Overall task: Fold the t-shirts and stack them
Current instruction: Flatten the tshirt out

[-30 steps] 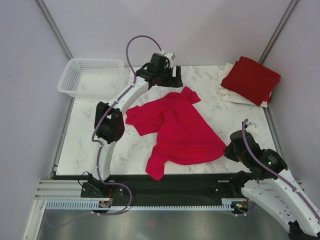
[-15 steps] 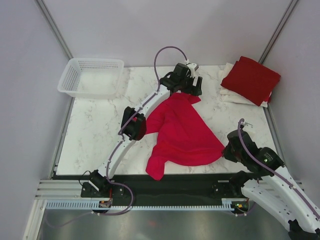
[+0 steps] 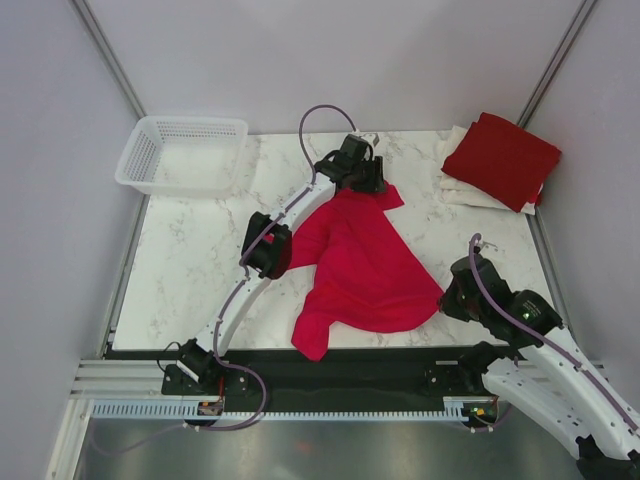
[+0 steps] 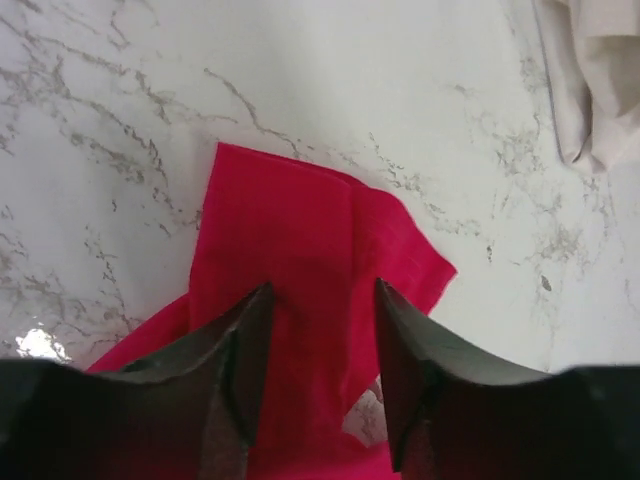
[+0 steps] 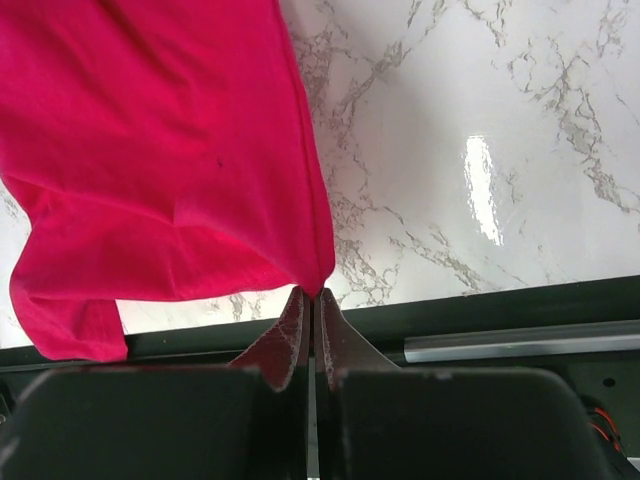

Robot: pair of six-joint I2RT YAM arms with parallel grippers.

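Observation:
A bright crimson t-shirt (image 3: 365, 265) lies crumpled across the middle of the marble table (image 3: 190, 260). My left gripper (image 3: 365, 185) is down over its far sleeve (image 4: 300, 240). Its jaws stand apart, straddling a strip of the red cloth, in the left wrist view (image 4: 322, 288). My right gripper (image 3: 445, 295) is shut on the shirt's near right corner, which is pinched between the fingertips in the right wrist view (image 5: 312, 292). The cloth (image 5: 160, 150) spreads away from there. A folded darker red t-shirt (image 3: 503, 160) lies on folded white t-shirts (image 3: 455, 185) at the far right corner.
A white mesh basket (image 3: 180, 152) stands at the far left corner. My left arm's elbow (image 3: 267, 250) hangs over the shirt's left side. The table's dark front edge (image 5: 480, 300) runs just below my right fingers. An edge of white cloth (image 4: 590, 70) shows in the left wrist view.
My left arm swung right and came down onto the shirt's far sleeve, and its jaws narrowed. The shirt's left part is now mostly hidden under that arm. My right gripper kept its hold, shifting slightly.

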